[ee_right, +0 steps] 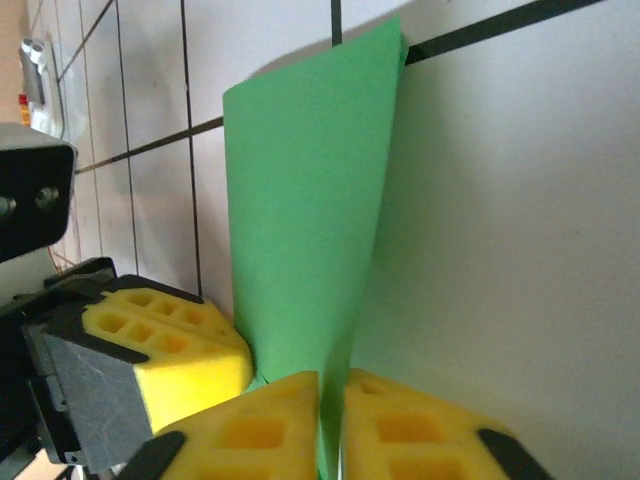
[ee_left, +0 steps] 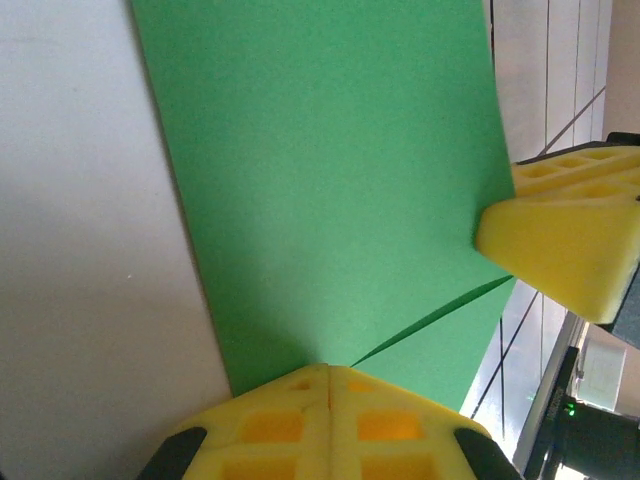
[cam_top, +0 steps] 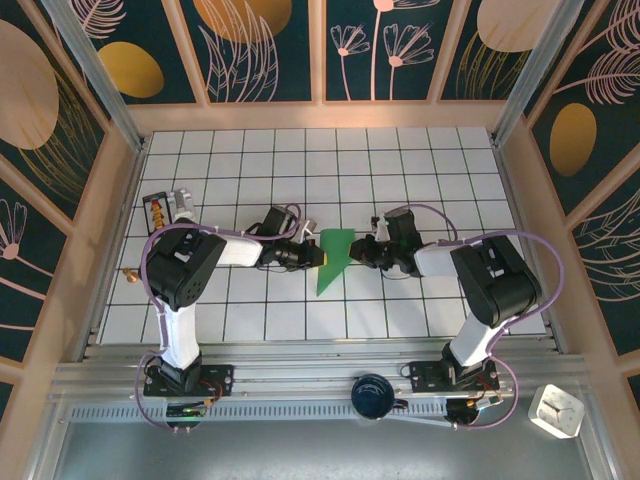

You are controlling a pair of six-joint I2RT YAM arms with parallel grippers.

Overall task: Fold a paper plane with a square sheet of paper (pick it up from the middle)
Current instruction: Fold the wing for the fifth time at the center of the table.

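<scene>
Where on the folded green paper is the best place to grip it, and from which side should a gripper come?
Pinch a side edge, coming in low from the side. The green paper is thin and flat, so probably only an edge fits between the pads. Both arms do this: the left gripper is shut on the edge nearest it, and the right gripper is closing on the opposite edge.

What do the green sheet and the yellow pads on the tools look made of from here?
The green sheet looks like thin matte paper: it bows in a soft curve and shows a sharp fold line. The yellow pads look like soft foam or rubber, with a matte finish and moulded square pockets. Which of the two is unclear.
</scene>
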